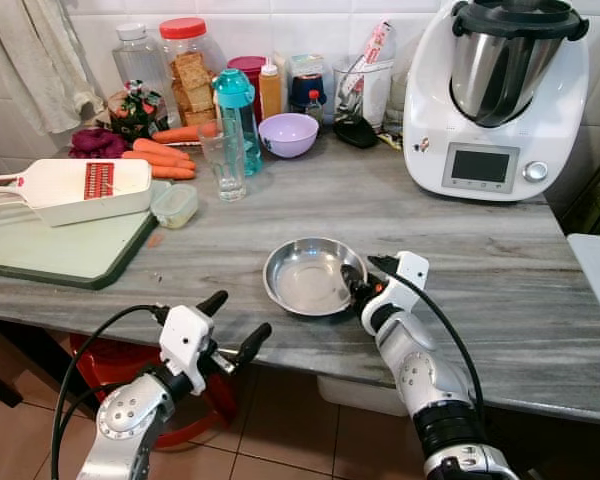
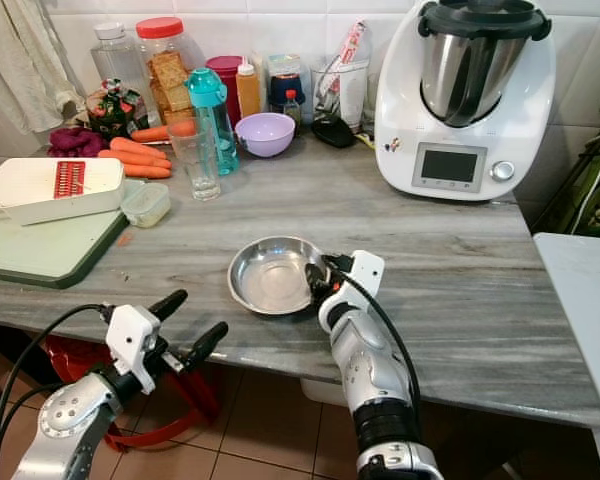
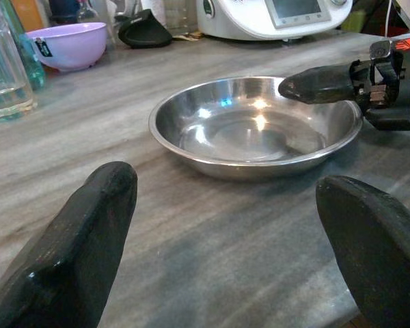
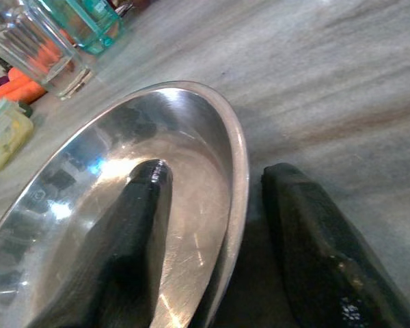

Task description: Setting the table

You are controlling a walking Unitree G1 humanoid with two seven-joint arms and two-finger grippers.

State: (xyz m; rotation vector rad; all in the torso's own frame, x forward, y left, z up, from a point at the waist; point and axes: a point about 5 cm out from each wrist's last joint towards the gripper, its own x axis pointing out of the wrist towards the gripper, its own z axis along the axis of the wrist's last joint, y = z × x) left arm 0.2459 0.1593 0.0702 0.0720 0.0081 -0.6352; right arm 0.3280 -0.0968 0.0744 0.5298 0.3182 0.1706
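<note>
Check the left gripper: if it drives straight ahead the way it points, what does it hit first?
Probably the shallow round steel plate. The left gripper, fingers open, points across bare grey marble counter straight at its near rim.

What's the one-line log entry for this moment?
right gripper: fingers astride steel plate rim, not closed | left gripper: open, off counter edge | plate: on counter

Cutting board (image 1: 70,255) cut off at picture edge.
</note>
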